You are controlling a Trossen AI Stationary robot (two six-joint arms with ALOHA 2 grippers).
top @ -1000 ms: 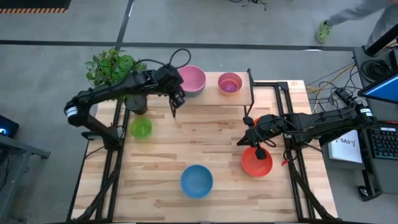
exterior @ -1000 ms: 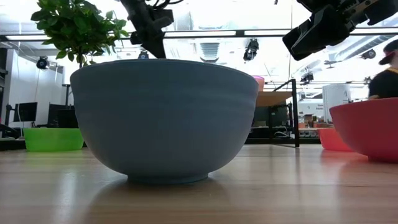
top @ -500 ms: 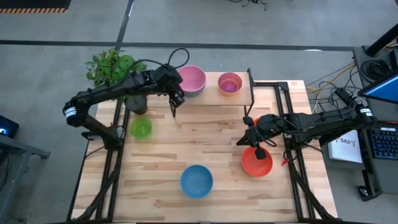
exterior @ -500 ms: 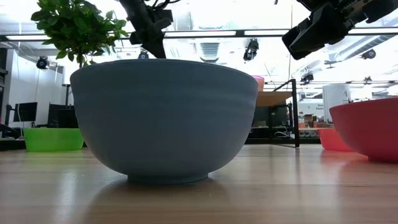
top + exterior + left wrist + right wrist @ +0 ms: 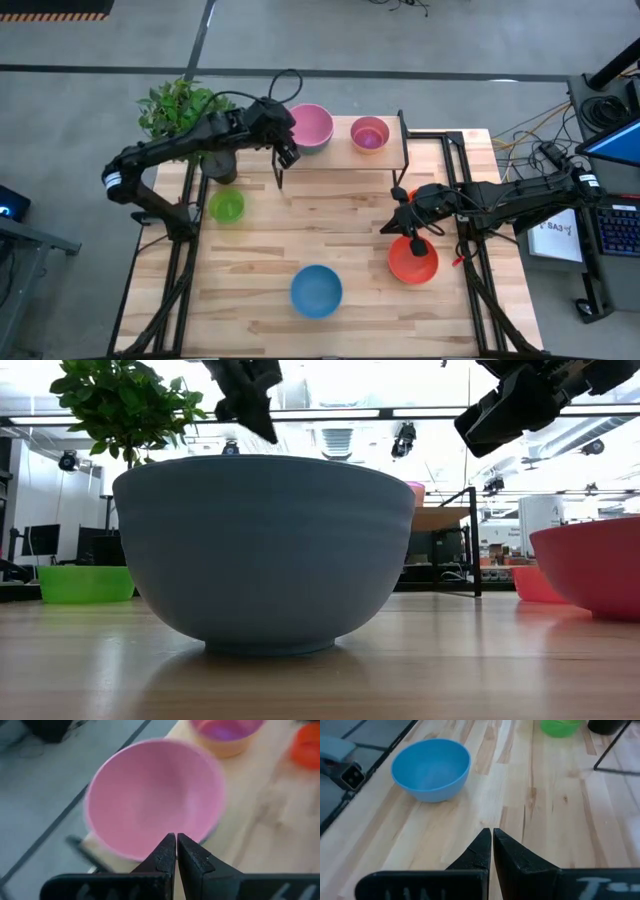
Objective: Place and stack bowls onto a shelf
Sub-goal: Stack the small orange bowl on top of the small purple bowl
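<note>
On the light wooden shelf [image 5: 385, 150] at the far edge of the table [image 5: 340, 225] sit two of the bowls: the pink bowl [image 5: 309, 127] at its left end and, well apart to its right, a smaller stack showing an orange rim around a purple inside [image 5: 370, 134]. The left gripper [image 5: 279, 178] hangs just in front of the pink bowl, its fingers pressed together with nothing between them; its wrist view looks straight down into the pink bowl [image 5: 155, 802] past the closed tips. Compared with a second ago, this gripper has lifted and drawn slightly toward the shelf: from the low view it now shows higher, near the top edge [image 5: 262, 422], where before its tip reached down to the rim of the blue bowl [image 5: 264, 550].

Nothing else on the table has shifted. The right gripper [image 5: 415, 240] stays above the far rim of the red bowl [image 5: 413, 262], fingers likewise closed and empty, with a small orange bowl [image 5: 410, 195] just behind that arm. The blue bowl [image 5: 316, 290] sits alone near the front middle of the table, and the lime green bowl [image 5: 226, 207] sits at the left side, in front of the potted plant [image 5: 180, 108] in its dark pot. The right wrist view takes in the blue bowl [image 5: 431, 769] and, farther off, the green one [image 5: 561, 727].
</note>
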